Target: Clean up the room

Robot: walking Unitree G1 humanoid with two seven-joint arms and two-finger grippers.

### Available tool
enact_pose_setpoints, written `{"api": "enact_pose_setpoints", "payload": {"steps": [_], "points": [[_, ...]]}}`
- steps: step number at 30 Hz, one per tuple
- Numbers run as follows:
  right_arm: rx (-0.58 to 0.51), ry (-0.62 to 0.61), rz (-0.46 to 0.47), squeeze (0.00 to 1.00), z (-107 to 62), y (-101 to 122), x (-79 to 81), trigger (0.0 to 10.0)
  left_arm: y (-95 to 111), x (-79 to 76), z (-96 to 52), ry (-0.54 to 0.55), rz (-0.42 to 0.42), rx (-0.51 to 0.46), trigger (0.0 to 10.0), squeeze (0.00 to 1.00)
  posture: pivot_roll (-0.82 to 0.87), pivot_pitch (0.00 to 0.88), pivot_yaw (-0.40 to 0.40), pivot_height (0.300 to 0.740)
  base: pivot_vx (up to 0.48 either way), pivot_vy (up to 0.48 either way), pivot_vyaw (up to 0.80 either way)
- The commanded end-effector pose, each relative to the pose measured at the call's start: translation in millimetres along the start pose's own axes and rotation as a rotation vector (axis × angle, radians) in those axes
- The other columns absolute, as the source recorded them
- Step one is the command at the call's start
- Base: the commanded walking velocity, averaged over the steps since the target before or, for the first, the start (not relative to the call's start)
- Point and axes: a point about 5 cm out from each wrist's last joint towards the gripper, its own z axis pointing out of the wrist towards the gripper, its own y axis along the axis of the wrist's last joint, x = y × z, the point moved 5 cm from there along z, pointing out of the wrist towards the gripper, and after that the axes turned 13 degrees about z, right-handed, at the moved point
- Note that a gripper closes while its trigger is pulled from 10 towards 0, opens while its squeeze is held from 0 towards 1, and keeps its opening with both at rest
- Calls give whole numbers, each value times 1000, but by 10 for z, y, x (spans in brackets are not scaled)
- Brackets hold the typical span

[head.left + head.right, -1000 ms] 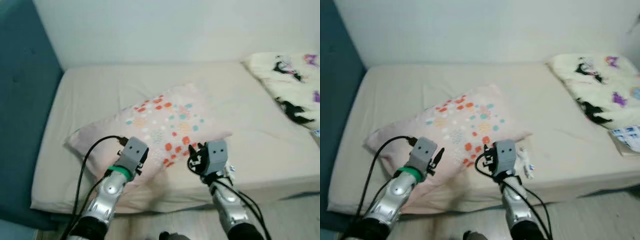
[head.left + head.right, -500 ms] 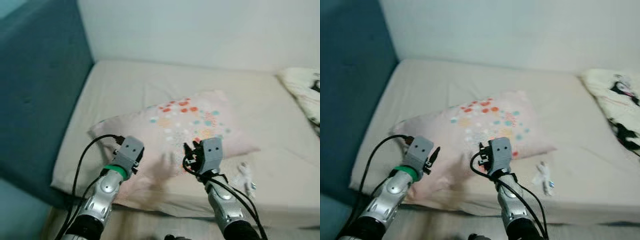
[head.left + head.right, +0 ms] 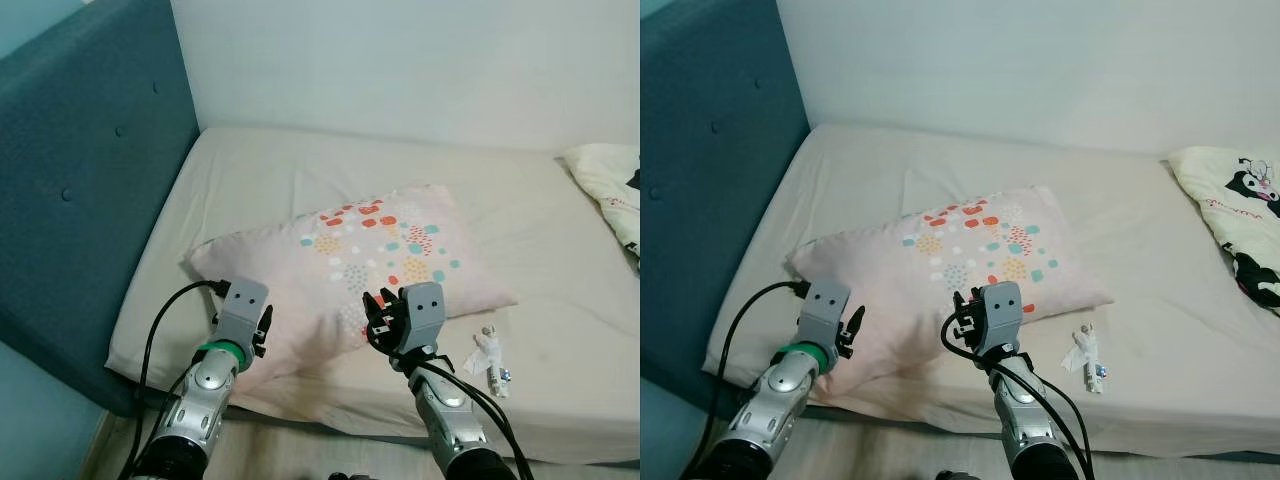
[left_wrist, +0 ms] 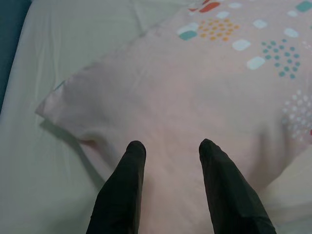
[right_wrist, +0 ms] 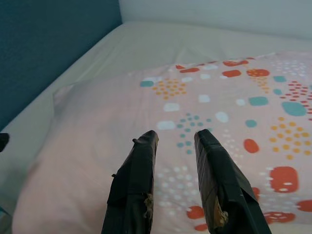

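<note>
- Camera has swung left since a second ago: headboard [image 3: 90,200] now fills the left side; both arms are still over the pillow's near edge.
- Pillow [image 3: 350,270] lies flat on bed [image 3: 250,180], long axis running from near-left corner to far-right corner.
- Left gripper [image 4: 168,148] fingers parted, gripping nothing, above pillow's plain end.
- Right gripper [image 5: 175,139] narrowly parted, gripping nothing, over the patterned part.
- Small wrapper [image 3: 488,352] lies just right of pillow.
</note>
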Motion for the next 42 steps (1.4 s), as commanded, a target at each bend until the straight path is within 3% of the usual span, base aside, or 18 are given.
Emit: {"api": "enact_pose_setpoints", "payload": {"steps": [1,10,17,27,42], "points": [[29,-8,-4,0,-29,-60,-25,10000,-69,6,-15,16,-13,24,10000,0,30,54,-18,740,0,0,781],[9,-7,36,0,-7,-23,-19,10000,-91,146,-33,54,45,18,10000,0,38,48,-13,740,0,0,249],[9,17,46,0,16,-20,40,10000,-8,154,-22,21,94,-29,10000,0,37,42,-13,740,0,0,0],[-5,25,54,0,16,8,47,10000,127,91,-13,11,40,-89,10000,0,29,41,-6,740,0,0,0],[-16,-7,39,0,16,33,-13,10000,158,56,-2,12,39,-100,10000,0,25,43,-6,740,0,0,0]]}}
